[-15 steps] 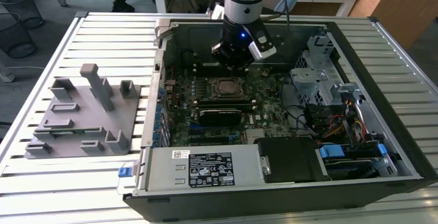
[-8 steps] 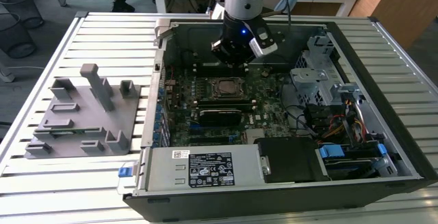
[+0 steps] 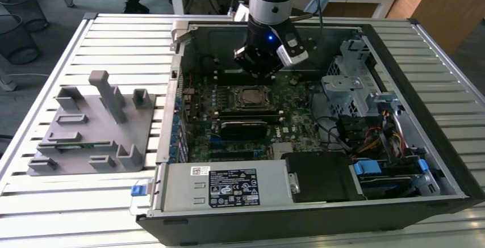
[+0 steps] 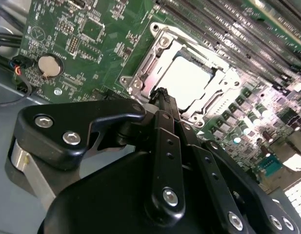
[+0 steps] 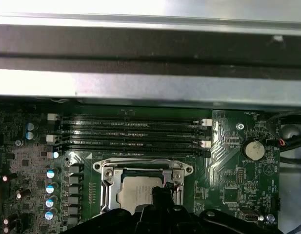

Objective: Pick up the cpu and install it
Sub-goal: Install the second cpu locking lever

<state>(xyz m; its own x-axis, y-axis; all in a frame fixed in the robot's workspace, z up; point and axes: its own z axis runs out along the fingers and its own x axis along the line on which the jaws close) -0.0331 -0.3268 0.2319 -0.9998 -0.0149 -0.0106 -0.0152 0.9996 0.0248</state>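
The gripper (image 3: 262,73) hangs inside the open computer case (image 3: 424,43), just above the motherboard (image 3: 296,97) and a little behind the socket as the exterior view has it. In the second wrist view its black fingers (image 4: 166,105) come together to a narrow tip with no gap to be seen between them and nothing held; that tip (image 4: 162,93) sits at the edge of the socket frame (image 4: 140,78), though whether it touches the metal cannot be told.

The one cpu (image 4: 187,78) lies flat in the socket, its pale silver top facing up inside the metal frame; in the first wrist view the same chip (image 5: 135,192) shows partly behind the finger tip (image 5: 160,191). The exterior view shows it as a small grey square (image 3: 248,96) in the middle of the board.

Beyond the socket run four long memory slots (image 5: 130,134) side by side, and one round coin battery (image 5: 252,150) sits near their end (it also shows in the second wrist view (image 4: 49,66)). A row of small cylindrical capacitors (image 5: 51,187) stands next to the socket.

Outside the case, on the slatted table (image 3: 113,32) at the exterior view's left, stands one grey fixture block (image 3: 87,131) with several upright posts. One power supply box (image 3: 227,186) fills the near corner of the case.
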